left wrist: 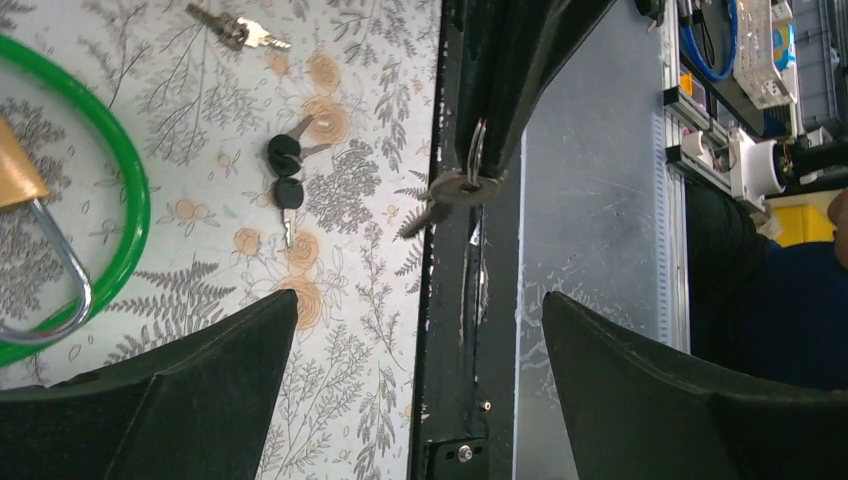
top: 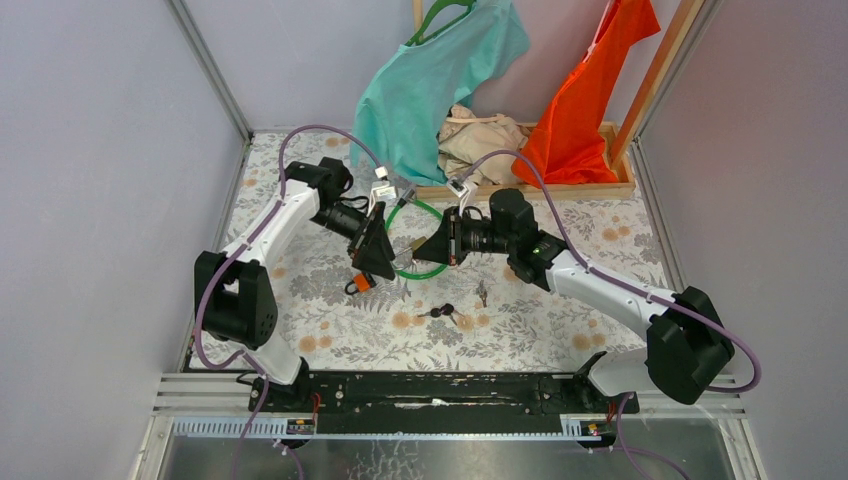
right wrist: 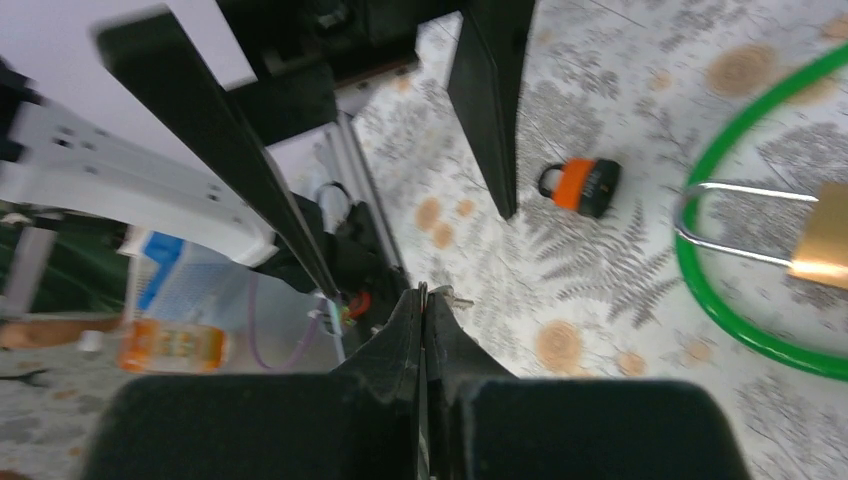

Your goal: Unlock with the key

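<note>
My right gripper (right wrist: 424, 295) is shut on a key ring with a small silver key (left wrist: 452, 190), held above the table; it also shows in the top view (top: 418, 248). My left gripper (left wrist: 420, 300) is open and empty, facing the right one from the left (top: 375, 262). A brass padlock (right wrist: 825, 240) lies with its steel shackle across a green cable loop (top: 432, 232) lying between the grippers. An orange and black padlock (right wrist: 585, 187) lies on the table under the left gripper (top: 361, 284).
Two black-headed keys (top: 440, 312) and a silver key bunch (top: 481, 293) lie on the floral cloth nearer the arm bases. A wooden rack with teal, beige and orange clothes (top: 570, 130) stands at the back. Grey walls close both sides.
</note>
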`<action>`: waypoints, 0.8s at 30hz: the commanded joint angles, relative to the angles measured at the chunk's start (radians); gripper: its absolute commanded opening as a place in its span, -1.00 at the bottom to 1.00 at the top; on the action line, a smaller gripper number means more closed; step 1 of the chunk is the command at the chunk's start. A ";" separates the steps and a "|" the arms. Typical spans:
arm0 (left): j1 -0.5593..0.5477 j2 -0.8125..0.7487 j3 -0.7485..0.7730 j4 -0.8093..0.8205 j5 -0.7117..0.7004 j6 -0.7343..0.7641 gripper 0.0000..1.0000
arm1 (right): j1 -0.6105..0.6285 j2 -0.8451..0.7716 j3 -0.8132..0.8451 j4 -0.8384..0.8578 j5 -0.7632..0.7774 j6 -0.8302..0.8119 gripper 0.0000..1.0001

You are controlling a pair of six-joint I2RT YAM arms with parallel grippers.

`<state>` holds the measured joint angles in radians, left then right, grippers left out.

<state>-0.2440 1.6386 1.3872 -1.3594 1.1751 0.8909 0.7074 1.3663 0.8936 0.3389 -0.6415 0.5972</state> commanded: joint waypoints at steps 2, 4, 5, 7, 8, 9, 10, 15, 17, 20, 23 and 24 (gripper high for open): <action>-0.031 -0.066 0.011 -0.085 0.072 0.129 0.95 | 0.007 0.004 0.029 0.263 -0.090 0.226 -1.00; -0.034 -0.073 0.019 -0.067 0.075 0.105 0.93 | 0.009 0.010 0.030 0.288 -0.096 0.249 -1.00; -0.035 -0.075 0.023 -0.066 0.078 0.101 0.91 | 0.011 0.013 0.032 0.290 -0.097 0.255 -1.00; -0.038 -0.079 0.030 -0.066 0.084 0.098 0.89 | 0.013 0.022 0.035 0.302 -0.102 0.272 -1.00; -0.040 -0.081 0.033 -0.066 0.087 0.096 0.89 | 0.015 0.027 0.035 0.309 -0.108 0.279 -1.00; -0.042 -0.083 0.035 -0.067 0.090 0.094 0.88 | 0.016 0.029 0.036 0.313 -0.110 0.285 -1.00; -0.044 -0.086 0.036 -0.069 0.094 0.095 0.86 | 0.017 0.030 0.035 0.321 -0.112 0.292 -1.00; -0.052 -0.109 0.043 -0.077 0.102 0.105 0.64 | 0.020 0.041 0.034 0.348 -0.138 0.318 -1.00; -0.052 -0.114 0.052 -0.092 0.096 0.122 0.48 | 0.019 0.040 0.029 0.348 -0.141 0.317 -1.00; -0.052 -0.125 0.052 -0.092 0.075 0.122 0.30 | 0.019 0.039 0.023 0.347 -0.156 0.317 -1.00; -0.053 -0.135 0.050 -0.092 0.052 0.127 0.10 | 0.020 0.034 0.022 0.332 -0.178 0.307 -1.00; -0.052 -0.137 0.050 -0.092 0.044 0.129 0.04 | 0.020 0.030 0.022 0.324 -0.182 0.302 -1.00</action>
<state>-0.2886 1.5288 1.4117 -1.4235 1.2350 0.9909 0.7177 1.4094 0.8944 0.6193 -0.7708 0.8986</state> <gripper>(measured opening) 0.567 0.018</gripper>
